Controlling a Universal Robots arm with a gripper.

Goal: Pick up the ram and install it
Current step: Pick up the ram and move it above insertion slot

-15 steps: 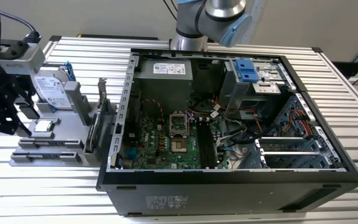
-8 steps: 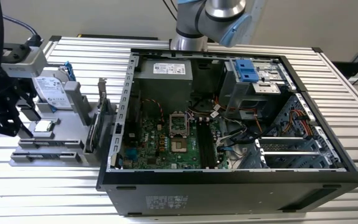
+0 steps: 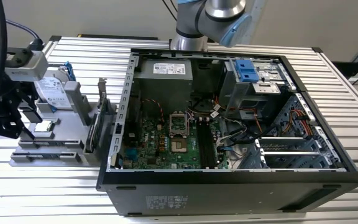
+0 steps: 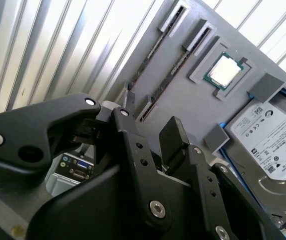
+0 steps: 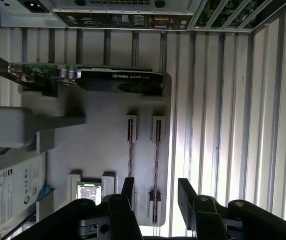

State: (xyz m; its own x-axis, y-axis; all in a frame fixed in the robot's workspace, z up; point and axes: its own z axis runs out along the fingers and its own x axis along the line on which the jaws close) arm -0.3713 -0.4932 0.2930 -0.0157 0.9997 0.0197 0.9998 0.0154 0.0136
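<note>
Over at the exterior view's far left, the pincer (image 3: 3, 128) is hanging above the left edge of a grey tray (image 3: 48, 151), which is sitting on the ribbed metal tabletop (image 3: 42, 200). On that tray a hard drive (image 3: 51, 93) is leaning towards the upper left of the frame, with a processor chip (image 3: 45, 126) lying flat just below it. Moving right, a graphics card (image 3: 101, 116) is standing on edge along the tray's right side, close against the computer case (image 3: 229, 191). The case is lying open in the middle of the frame, its motherboard (image 3: 166, 140) facing up, and the arm (image 3: 216, 18) is rising out of the frame at the top centre.

In the first wrist view the pincer (image 5: 156, 189) is gaping open, its two dark fingers (image 5: 127, 190) standing well apart. The ram (image 5: 156, 160) is sitting edge-on in its slotted holders on the tray, and its line is running straight into the gap between those fingers; whether either finger is touching it, I cannot tell. A second stick (image 5: 130, 152) is standing parallel just beside it, in line with one finger rather than inside the gap. In the second wrist view the pincer (image 4: 150, 117) is showing that same open stance above the tray.
</note>
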